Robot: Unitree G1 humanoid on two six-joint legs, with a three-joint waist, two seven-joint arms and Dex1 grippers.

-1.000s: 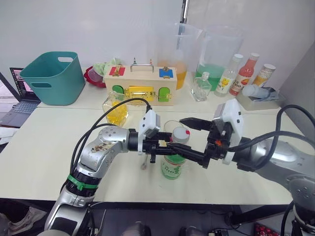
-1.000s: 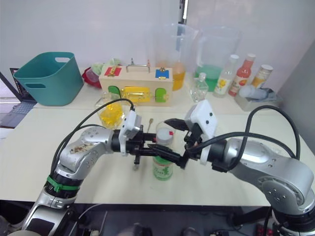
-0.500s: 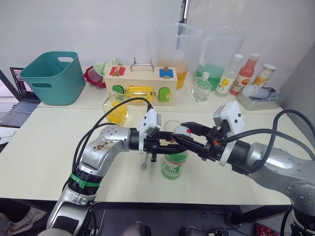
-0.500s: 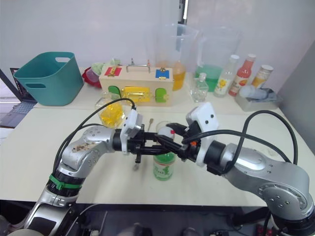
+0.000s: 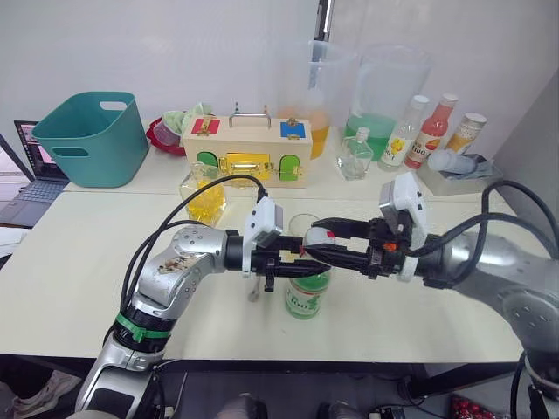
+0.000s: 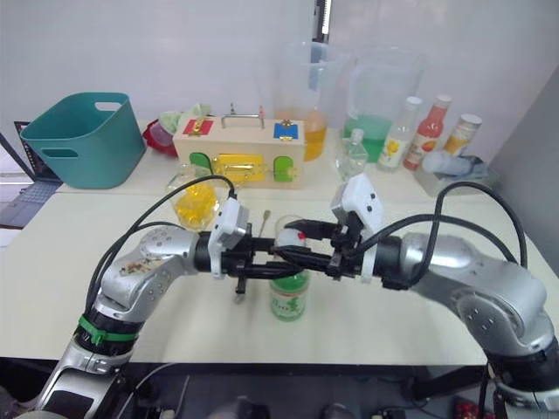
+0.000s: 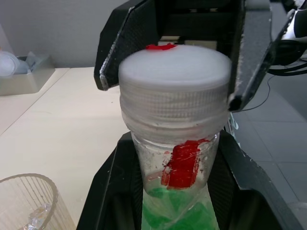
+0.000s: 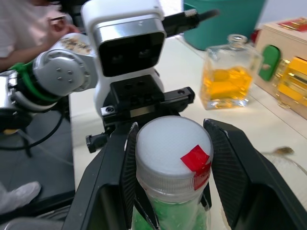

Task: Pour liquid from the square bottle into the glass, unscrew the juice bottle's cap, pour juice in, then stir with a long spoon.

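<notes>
The juice bottle is standing at the centre of the table. The left claw is pinching its neck, while the right claw is closed around the white cap. The glass is standing just behind.

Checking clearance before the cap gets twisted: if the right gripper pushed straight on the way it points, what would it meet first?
Probably the left gripper, facing the right gripper just beyond the juice bottle's cap; depth is uncertain.
</notes>
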